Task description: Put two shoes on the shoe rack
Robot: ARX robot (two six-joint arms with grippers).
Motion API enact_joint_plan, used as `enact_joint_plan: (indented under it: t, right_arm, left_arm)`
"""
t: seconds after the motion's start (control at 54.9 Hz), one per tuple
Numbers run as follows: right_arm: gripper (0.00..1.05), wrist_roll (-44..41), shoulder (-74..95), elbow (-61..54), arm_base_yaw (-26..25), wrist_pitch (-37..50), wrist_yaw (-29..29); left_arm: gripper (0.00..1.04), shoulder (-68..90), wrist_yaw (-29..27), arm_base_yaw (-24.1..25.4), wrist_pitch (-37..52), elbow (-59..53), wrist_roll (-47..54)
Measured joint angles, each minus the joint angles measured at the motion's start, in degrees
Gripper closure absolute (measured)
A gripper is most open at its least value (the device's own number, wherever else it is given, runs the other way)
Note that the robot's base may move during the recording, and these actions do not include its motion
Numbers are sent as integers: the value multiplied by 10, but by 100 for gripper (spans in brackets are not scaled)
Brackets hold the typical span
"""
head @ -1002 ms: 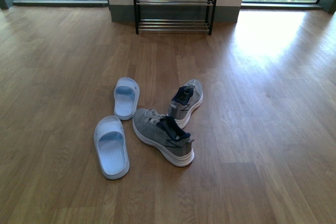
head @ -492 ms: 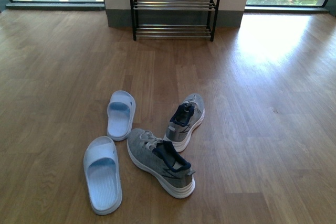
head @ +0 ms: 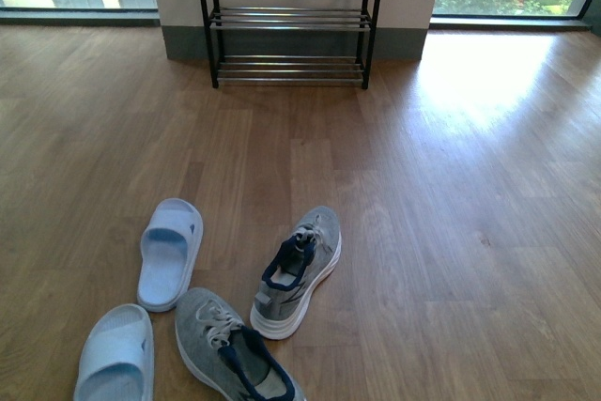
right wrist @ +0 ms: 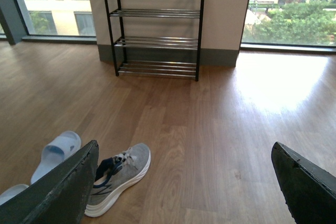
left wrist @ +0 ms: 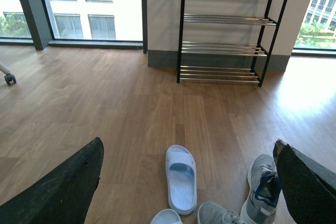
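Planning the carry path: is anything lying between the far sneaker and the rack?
No. In the front view only bare floor separates the far sneaker from the rack. The right wrist view shows the same clear stretch.

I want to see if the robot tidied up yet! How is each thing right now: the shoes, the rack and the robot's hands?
Rack: standing upright, shelves in view empty.
Far sneaker: on the floor, sole down, toe toward the rack.
Near sneaker: on the floor, not picked up.
Far slide: on the floor, sole down.
Near slide: on the floor, sole down.
Left gripper: open, empty.
Right gripper: open, empty.
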Motion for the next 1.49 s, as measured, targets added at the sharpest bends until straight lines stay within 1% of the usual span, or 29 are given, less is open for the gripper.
enact_joint_plan:
  t: [0.146, 0.2, 0.237, 0.292, 0.328, 0.365, 0.437, 0.474, 0.565, 0.693, 0.802, 0.929, 1.021, 1.221, 1.494]
  right_arm:
    - [9, 0, 0, 0, 0, 0, 0]
    - [9, 0, 0, 0, 0, 0, 0]
    - [9, 0, 0, 0, 0, 0, 0]
    - [9, 0, 0, 0, 0, 0, 0]
    - [9, 0, 0, 0, 0, 0, 0]
    - [9, 0, 0, 0, 0, 0, 0]
    - [9, 0, 0, 0, 0, 0, 0]
    - [9, 0, 0, 0, 0, 0, 0]
    - [9, 0, 0, 0, 0, 0, 0]
    - [9, 0, 0, 0, 0, 0, 0]
    - [9, 0, 0, 0, 0, 0, 0]
    - [9, 0, 0, 0, 0, 0, 0]
    - [9, 0, 0, 0, 0, 0, 0]
    - [9, 0, 0, 0, 0, 0, 0]
    - [9, 0, 0, 0, 0, 0, 0]
  left_arm:
    - [9, 3, -4, -1, -5, 1, -7]
    - [9, 31, -7, -3, -72, 22, -60]
    - [9, 74, 0, 0, -81, 33, -130]
    - [9, 175, -7, -11, -30, 49, -249]
    - [9, 257, -19, -30, 27, 62, -316]
    - [9, 369, -38, -61, 100, 83, -381]
    - [9, 568, -46, -104, 200, 132, -444]
    - [9, 664, -40, -113, 231, 161, -464]
    - [9, 890, -27, -121, 260, 230, -511]
    - [9, 1026, -25, -129, 261, 287, -523]
    - [9, 1143, -19, -135, 235, 352, -528]
    - [9, 1242, -16, -138, 201, 419, -525]
    - [9, 1290, -15, -139, 188, 457, -522]
    - [9, 1398, 16, -158, 151, 548, -511]
    - [9, 1480, 45, -180, 139, 632, -512]
